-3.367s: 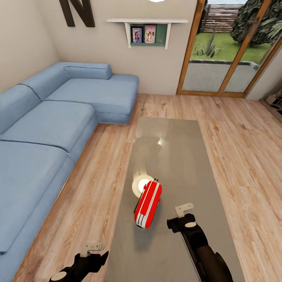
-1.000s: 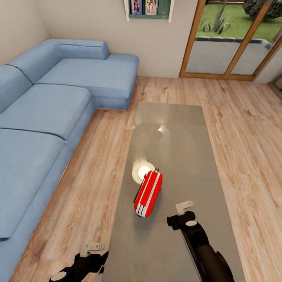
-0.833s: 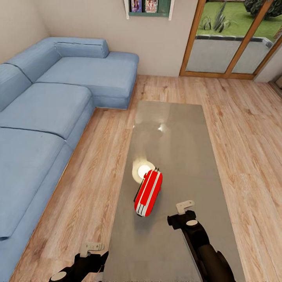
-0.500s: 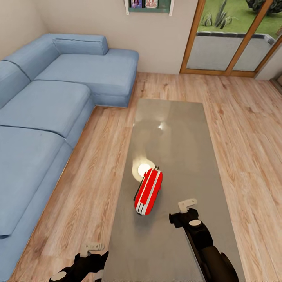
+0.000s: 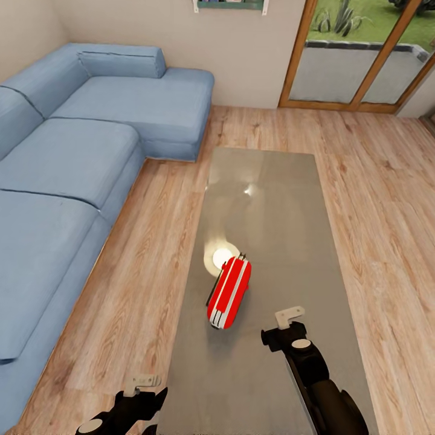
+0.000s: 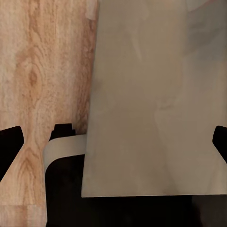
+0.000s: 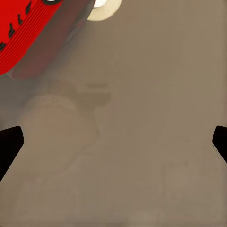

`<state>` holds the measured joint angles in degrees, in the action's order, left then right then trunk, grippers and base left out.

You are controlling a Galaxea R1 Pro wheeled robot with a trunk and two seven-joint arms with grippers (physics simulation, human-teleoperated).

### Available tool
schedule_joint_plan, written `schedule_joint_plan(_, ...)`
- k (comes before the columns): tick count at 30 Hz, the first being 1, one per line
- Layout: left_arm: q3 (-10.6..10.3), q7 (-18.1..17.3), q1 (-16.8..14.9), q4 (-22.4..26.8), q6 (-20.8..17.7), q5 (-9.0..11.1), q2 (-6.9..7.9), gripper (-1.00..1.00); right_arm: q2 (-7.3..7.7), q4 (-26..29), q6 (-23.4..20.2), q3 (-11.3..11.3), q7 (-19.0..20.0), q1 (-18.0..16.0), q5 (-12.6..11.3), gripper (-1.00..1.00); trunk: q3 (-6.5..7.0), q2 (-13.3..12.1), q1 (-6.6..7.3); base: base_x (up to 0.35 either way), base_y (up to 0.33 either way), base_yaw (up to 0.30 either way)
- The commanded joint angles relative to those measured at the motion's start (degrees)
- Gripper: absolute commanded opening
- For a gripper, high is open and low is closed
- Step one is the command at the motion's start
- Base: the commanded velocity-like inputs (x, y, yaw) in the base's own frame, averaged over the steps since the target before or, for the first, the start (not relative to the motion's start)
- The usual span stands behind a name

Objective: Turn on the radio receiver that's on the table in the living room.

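The radio (image 5: 229, 292) is reached on the coffee table (image 5: 284, 205) but not yet touched. Both tools, left (image 5: 144, 382) and right (image 5: 289, 316), are held released, empty.

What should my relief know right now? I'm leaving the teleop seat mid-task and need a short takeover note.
Left gripper: open, empty, low by the near left corner of the long glossy grey coffee table, over the wood floor.
Right gripper: open, empty, above the tabletop, just right of the radio and not touching it.
Small glossy red radio receiver with white bands: lying on the table's near half, beside a bright lamp reflection.
Done: robot is at the table.
Left: reach the radio and switch it on.
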<state>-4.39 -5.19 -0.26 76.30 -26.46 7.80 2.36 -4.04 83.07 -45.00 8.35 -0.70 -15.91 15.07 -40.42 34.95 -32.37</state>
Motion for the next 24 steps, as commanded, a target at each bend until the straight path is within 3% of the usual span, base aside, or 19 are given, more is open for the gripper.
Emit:
schedule_joint_plan(1,0.0,0.0,0.0,0.0,0.0,0.0,-0.01,1.0,0.0,0.0,0.0,0.0,0.0,0.0,0.0,1.0,-0.09,0.0,0.0,0.0,0.0,0.0)
schedule_joint_plan(24,0.0,0.0,0.0,0.0,0.0,0.0,-0.07,1.0,0.0,0.8,-2.4,0.0,0.0,0.0,0.0,1.0,-0.94,0.0,0.0,0.0,0.0,0.0)
